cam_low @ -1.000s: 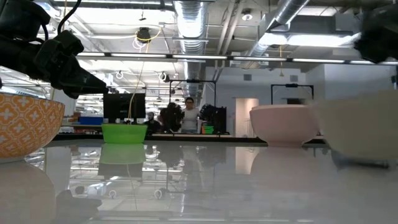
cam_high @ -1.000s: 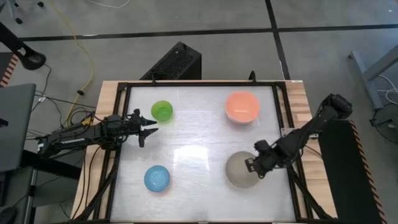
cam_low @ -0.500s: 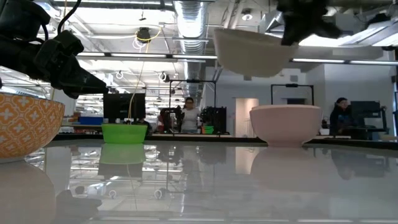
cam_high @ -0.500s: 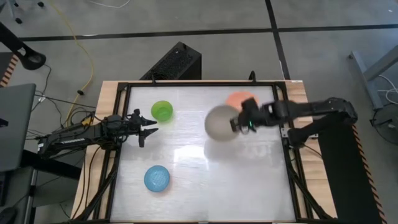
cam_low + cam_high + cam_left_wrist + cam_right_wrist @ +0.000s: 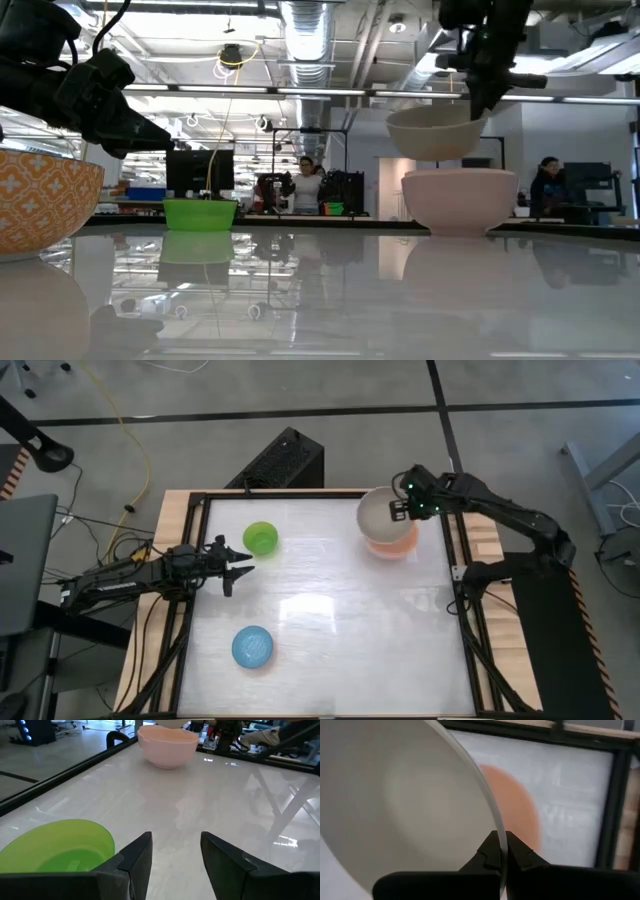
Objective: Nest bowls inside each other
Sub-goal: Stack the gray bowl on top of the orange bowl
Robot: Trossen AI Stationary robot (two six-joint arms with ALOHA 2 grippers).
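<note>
My right gripper [image 5: 408, 508] is shut on the grey-beige bowl [image 5: 378, 516], which hangs in the air over the salmon-orange bowl [image 5: 398, 546] at the table's far right. In the low view the grey-beige bowl [image 5: 435, 135] floats a little above the salmon-orange bowl's rim [image 5: 460, 175]. My left gripper [image 5: 240, 565] waits open at the table's left side, just short of the green bowl [image 5: 261, 538]. The blue bowl [image 5: 252, 646] rests on its base at the near left. My right gripper pinches the grey-beige bowl's rim [image 5: 496, 836] on the side toward the table's right edge, one finger inside the bowl and one outside. The fingers slant down from above and from the right. The bowl is lifted clear, opening up, nearly level.
A black frame [image 5: 455, 575] borders the white tabletop. Free surface lies across the middle and near right. An orange patterned bowl [image 5: 40, 200] stands close to the low camera at its left. People [image 5: 303, 180] are in the room far behind the table.
My right gripper has lifted the grey-beige bowl off the table's near right, swung it up and toward the far edge, passing left of the salmon-orange bowl, and now holds it over that bowl. The wrist has turned and tipped more downward on the way.
</note>
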